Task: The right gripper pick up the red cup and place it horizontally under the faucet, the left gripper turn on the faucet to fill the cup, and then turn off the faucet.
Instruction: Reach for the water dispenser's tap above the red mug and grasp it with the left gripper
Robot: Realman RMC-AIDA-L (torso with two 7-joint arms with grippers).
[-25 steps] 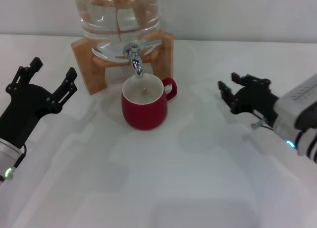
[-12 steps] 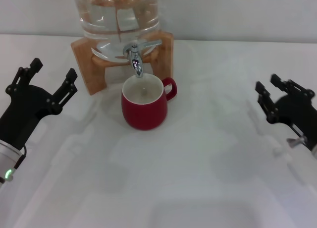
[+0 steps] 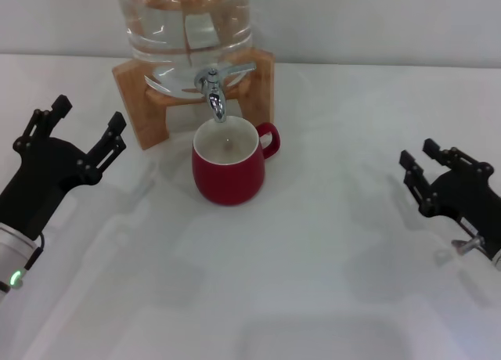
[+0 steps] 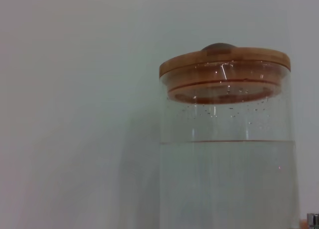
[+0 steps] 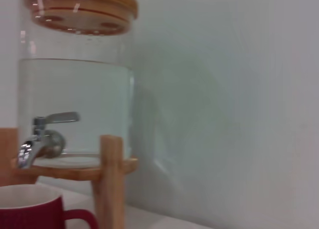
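The red cup (image 3: 228,166) stands upright on the white table, directly below the chrome faucet (image 3: 214,90), its handle toward the right; the right wrist view also catches the red cup (image 5: 30,211) and the faucet (image 5: 37,137). The faucet's lever points to the right, and no water stream shows. My left gripper (image 3: 82,129) is open, well to the left of the cup beside the wooden stand. My right gripper (image 3: 423,168) is open and empty, far to the right of the cup.
The glass water jar (image 3: 185,19) rests on a wooden stand (image 3: 145,102) at the back of the table. In the left wrist view the jar (image 4: 227,154) shows its wooden lid and water level. A pale wall rises behind.
My right gripper has pulled away from the cup toward the right and nearer the table's front. The left gripper has shifted slightly right. The cup has not moved.
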